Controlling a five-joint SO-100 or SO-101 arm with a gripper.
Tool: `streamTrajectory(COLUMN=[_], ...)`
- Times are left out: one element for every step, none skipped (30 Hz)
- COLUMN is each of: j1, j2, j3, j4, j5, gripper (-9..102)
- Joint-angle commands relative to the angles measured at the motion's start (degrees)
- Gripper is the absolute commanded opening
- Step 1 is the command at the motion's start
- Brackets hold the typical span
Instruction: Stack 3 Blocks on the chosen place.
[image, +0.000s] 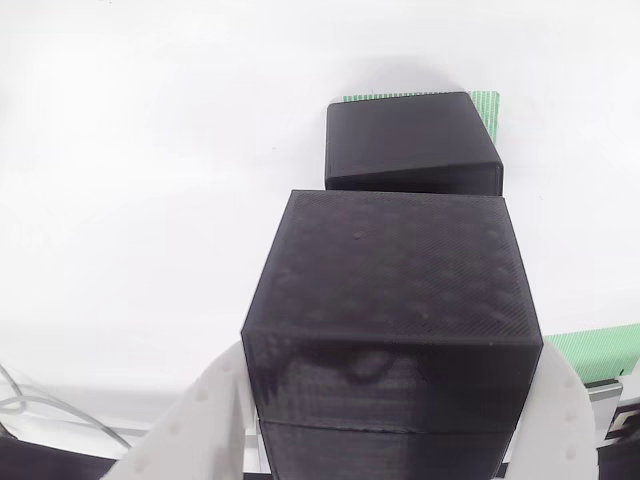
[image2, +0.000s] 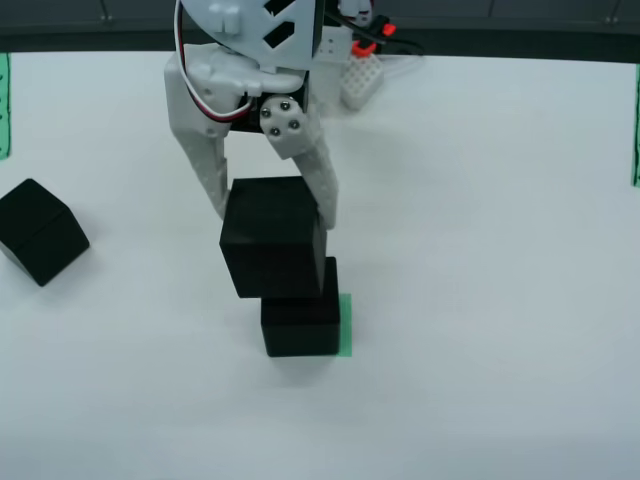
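Observation:
My white gripper (image2: 275, 213) is shut on a black block (image2: 272, 238), one finger on each side. The block hangs slightly tilted just above a second black block (image2: 300, 322), shifted a little to the left of it; I cannot tell whether they touch. The lower block rests on the chosen place (image2: 345, 325), a green striped patch showing at its right edge. A third block (image2: 40, 232) lies alone at the far left. In the wrist view, the held block (image: 390, 300) sits between the gripper (image: 395, 400) fingers, with the lower block (image: 410, 140) and green patch (image: 487, 105) beyond.
A small white part with a red piece (image2: 362, 72) and wires sit at the back of the white table (image2: 500, 300). Green striped bands run along the left edge (image2: 3, 100) and right edge (image2: 636, 120). A green band (image: 600, 350) also shows in the wrist view.

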Motion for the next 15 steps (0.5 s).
streamTrajectory(j1=[-0.6, -0.7, -0.9, -1.0, -1.1, -1.4, -1.6, -1.7, -1.8, -2.1, -2.3, -2.6, -3.0, -3.3, -3.6], j2=[-2.5, -3.6, -4.7, -5.5, -6.4, -7.0, -7.5, -7.8, -7.9, -7.9, -7.9, -7.9, -7.9, -7.8, -7.6], j3=[-4.9, -5.7, -6.5, -7.1, -7.7, -8.1, -8.5, -8.7, -8.7, -8.7, -8.7, -8.7, -8.6, -8.3, -8.0], j4=[-1.0, -1.1, -1.0, -0.9, -0.9, -0.9, -0.9, -0.8, -0.7, -0.6, -0.4, -0.3, -0.2, 0.0, 0.2], j5=[-1.3, -1.4, -1.5, -1.6, -1.6, -1.6, -1.6, -1.6, -1.6, -1.6, -1.6, -1.6, -1.6, -1.6, -1.6], gripper=[21, 21, 21, 21, 21, 21, 21, 21, 21, 21, 21, 21, 21, 21, 21])
